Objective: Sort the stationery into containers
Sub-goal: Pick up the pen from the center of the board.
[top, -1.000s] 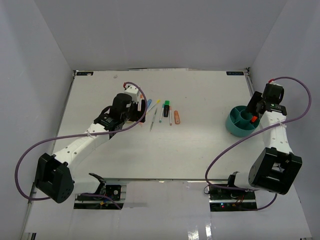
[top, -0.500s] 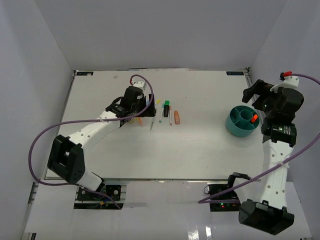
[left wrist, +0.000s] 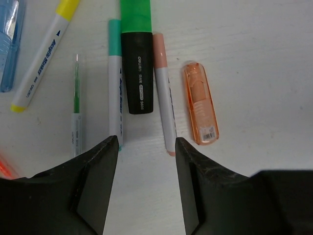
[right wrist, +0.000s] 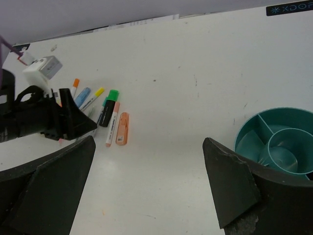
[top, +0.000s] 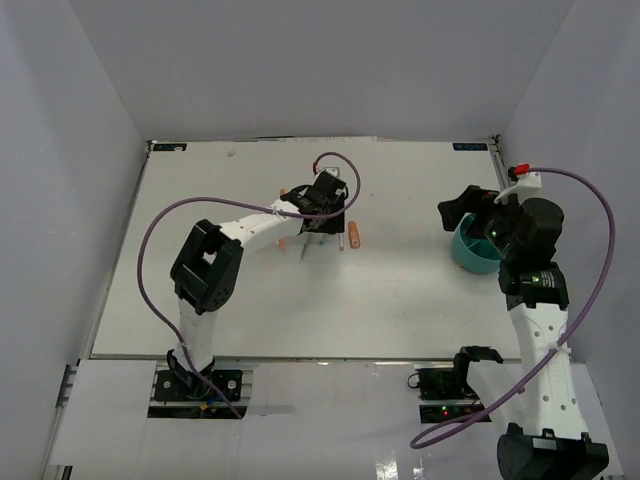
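The stationery lies in a row on the white table. In the left wrist view I see a black highlighter with a green cap (left wrist: 137, 73), a teal-capped pen (left wrist: 115, 83), a pink-capped pen (left wrist: 164, 93), a salmon highlighter (left wrist: 200, 110), a yellow-capped pen (left wrist: 46, 54) and a thin green pencil (left wrist: 76, 107). My left gripper (left wrist: 146, 142) hangs just short of their near ends, jaws apart, bare table between them. The teal container (right wrist: 281, 142) with inner dividers stands at the right. My right gripper (right wrist: 149, 142) is wide open and empty, above the cup's left side (top: 462, 208).
A light blue pen (left wrist: 10, 44) and an orange-tipped item (left wrist: 5, 169) lie left of the row. The left arm (top: 250, 225) stretches across the table's middle. White walls enclose the table on three sides.
The left arm swung right, from the row's left end to over the pens, and its jaws narrowed. The right gripper opened, lifted off the teal cup and shifted left.
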{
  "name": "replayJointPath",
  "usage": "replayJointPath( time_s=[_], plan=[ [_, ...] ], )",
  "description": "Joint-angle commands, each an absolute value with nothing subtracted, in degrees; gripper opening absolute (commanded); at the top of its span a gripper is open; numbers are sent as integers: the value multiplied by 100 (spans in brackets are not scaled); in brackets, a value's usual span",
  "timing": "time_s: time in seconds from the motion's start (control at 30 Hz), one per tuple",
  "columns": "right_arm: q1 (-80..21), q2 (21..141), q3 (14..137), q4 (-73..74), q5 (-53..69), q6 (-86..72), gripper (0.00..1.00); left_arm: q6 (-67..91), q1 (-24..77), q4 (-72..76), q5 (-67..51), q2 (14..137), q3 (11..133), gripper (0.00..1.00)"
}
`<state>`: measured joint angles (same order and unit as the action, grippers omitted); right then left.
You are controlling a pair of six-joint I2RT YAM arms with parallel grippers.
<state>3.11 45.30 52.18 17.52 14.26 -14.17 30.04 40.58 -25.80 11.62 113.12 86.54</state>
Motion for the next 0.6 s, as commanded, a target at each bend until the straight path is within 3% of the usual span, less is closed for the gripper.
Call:
replayJointPath(
  time_s=[0.0,0.57],
  plan=[
    [106,4289,5107,1406,1459,-1362,97,3032,4034,-2794,1538,11539,9157,61],
    [-387,4025,4746,1477,1213,-1187,96,3067,4034,-2997,1477,12410,9756,53]
  ],
)
